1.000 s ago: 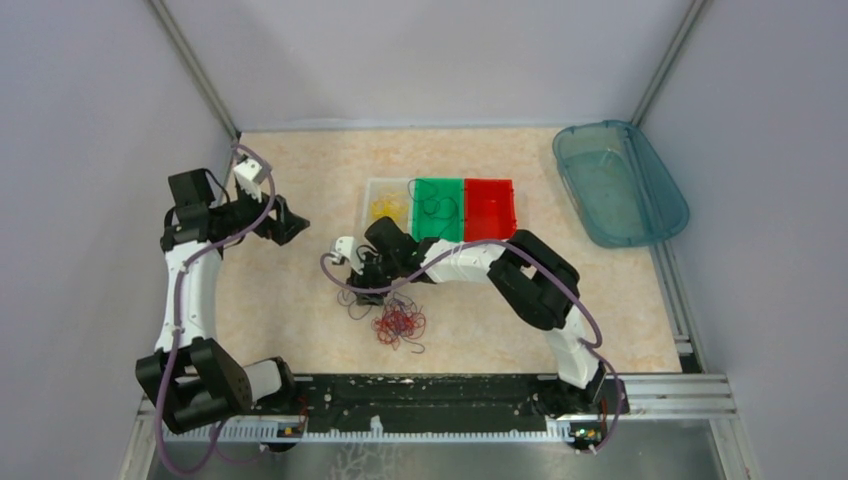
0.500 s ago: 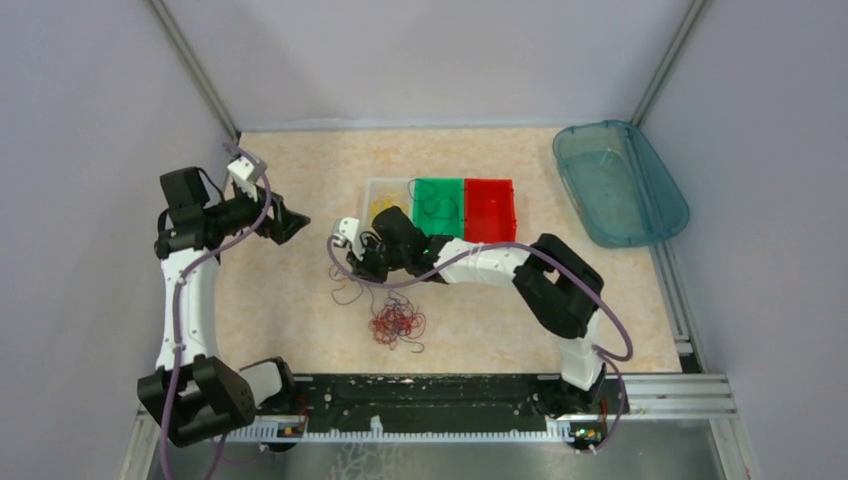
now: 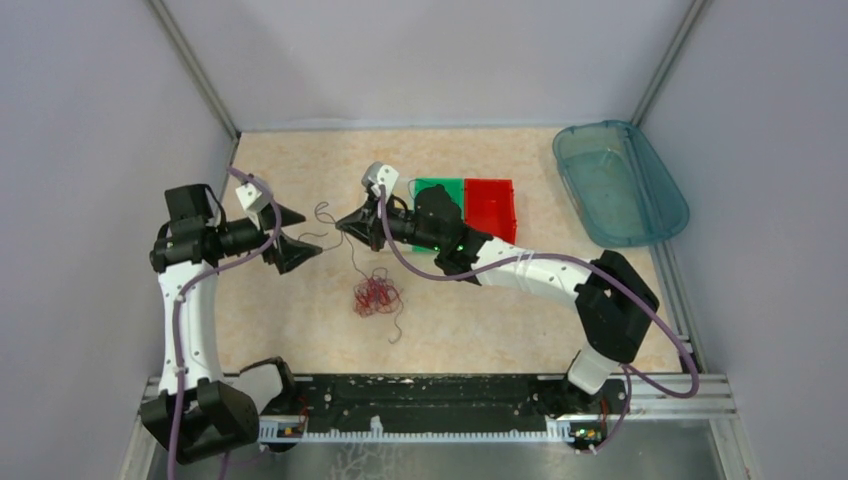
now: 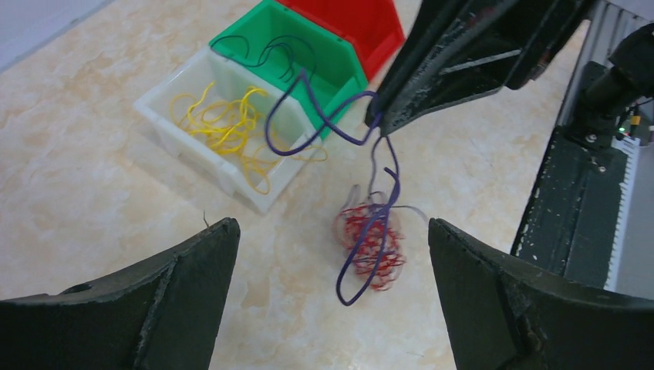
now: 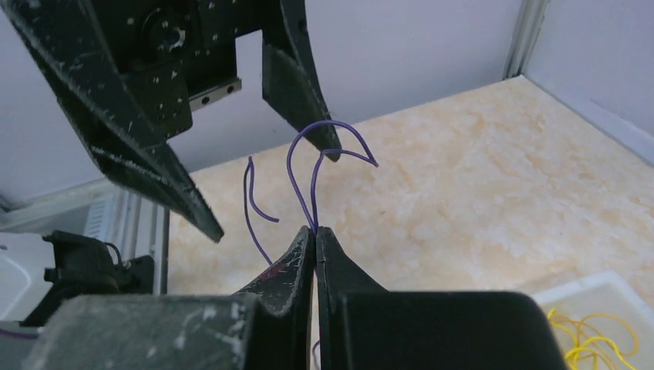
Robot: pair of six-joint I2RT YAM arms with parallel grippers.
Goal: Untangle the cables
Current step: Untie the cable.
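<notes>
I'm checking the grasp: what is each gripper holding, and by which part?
The right gripper pinches a purple wire partway along its length; the left gripper is open, holding nothing.

The top view looks steeply down from above and behind, arm bases [image 3: 265, 383] along the bottom edge, taking in the whole table [image 3: 480, 325]. The left wrist view peers closely between its own fingers [image 4: 185, 308] toward the bins [image 4: 193, 150] at upper left and the right gripper [image 4: 378, 127] at upper right. The right wrist view faces back at the left gripper [image 5: 274, 193]; only the right gripper holds the purple cable [image 5: 289, 166].
</notes>
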